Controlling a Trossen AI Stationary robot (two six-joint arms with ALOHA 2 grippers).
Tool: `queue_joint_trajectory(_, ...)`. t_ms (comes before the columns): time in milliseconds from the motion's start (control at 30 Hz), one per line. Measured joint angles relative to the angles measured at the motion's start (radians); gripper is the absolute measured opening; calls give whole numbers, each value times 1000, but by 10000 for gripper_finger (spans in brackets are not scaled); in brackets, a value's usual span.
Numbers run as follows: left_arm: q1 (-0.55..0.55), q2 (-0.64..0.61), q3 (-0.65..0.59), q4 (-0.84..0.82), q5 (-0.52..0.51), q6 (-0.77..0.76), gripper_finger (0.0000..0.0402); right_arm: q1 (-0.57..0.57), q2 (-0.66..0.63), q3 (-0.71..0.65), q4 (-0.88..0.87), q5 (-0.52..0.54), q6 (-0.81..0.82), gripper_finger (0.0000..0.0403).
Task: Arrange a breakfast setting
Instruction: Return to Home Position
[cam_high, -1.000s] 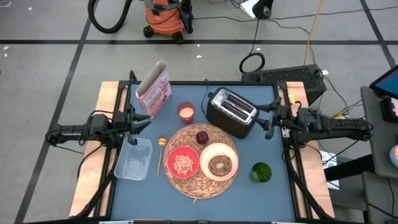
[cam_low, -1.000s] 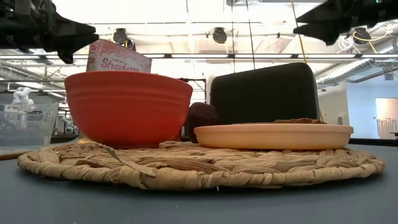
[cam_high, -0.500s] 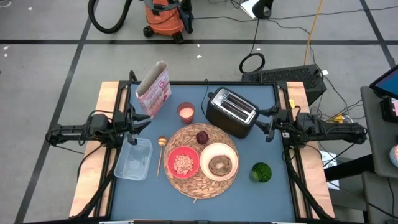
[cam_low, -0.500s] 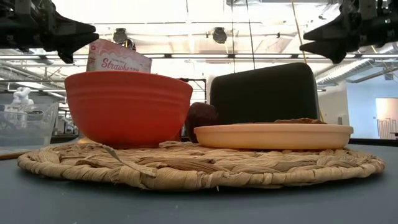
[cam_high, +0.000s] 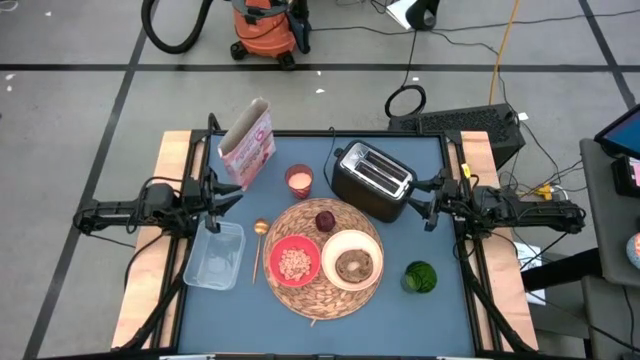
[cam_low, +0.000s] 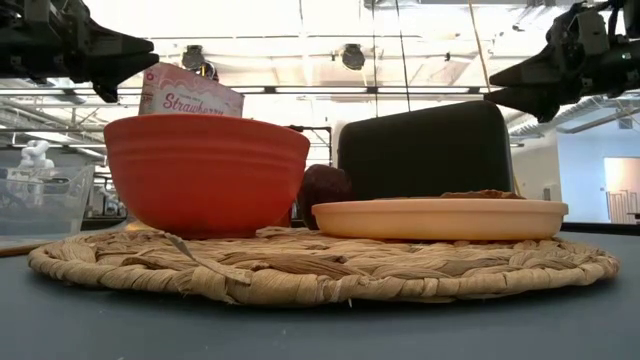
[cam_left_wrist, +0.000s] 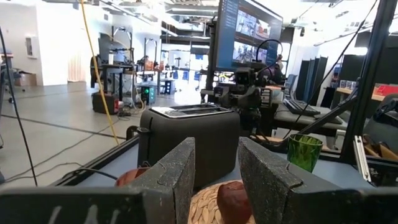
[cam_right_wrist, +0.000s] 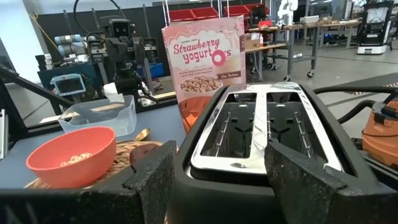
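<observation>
bowl (cam_high: 272, 258) left of plate (cam_high: 333, 247) on mat (cam_high: 310, 300), fruit (cam_high: 325, 221) behind, spoon (cam_high: 257, 252) beside mat

Mat (cam_high: 322, 297): woven, round.
Bowl (cam_high: 294, 262): red, on mat.
Plate (cam_high: 335, 249): cream, beside bowl, bearing toast (cam_high: 353, 265).
Fruit (cam_high: 325, 221): dark red, on mat.
Spoon (cam_high: 258, 250): gold, beside mat.

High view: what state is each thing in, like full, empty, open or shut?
Bowl: holds cereal.
Plate: holds the toast.
Toaster: slots empty.
Bin: empty.
Left gripper: open, empty, near the bin.
Right gripper: open, empty, beside the toaster.
</observation>
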Motion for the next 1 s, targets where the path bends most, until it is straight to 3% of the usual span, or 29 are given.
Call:
queue_joint_trajectory(233,0,0,0,0,0,23,129,0,-8,-38,24,1,0,235)
queue_joint_trajectory(500,0,0,0,-1,0,42,129,0,-7,-155,258,3,-54,235)
queue_joint_trajectory(767,0,2,-3,-14,0,43,129,0,-6,-157,240,2,-60,235)
queue_joint_trajectory(1000,0,4,-97,25,2,23,129,0,-6,-158,215,2,-60,235)
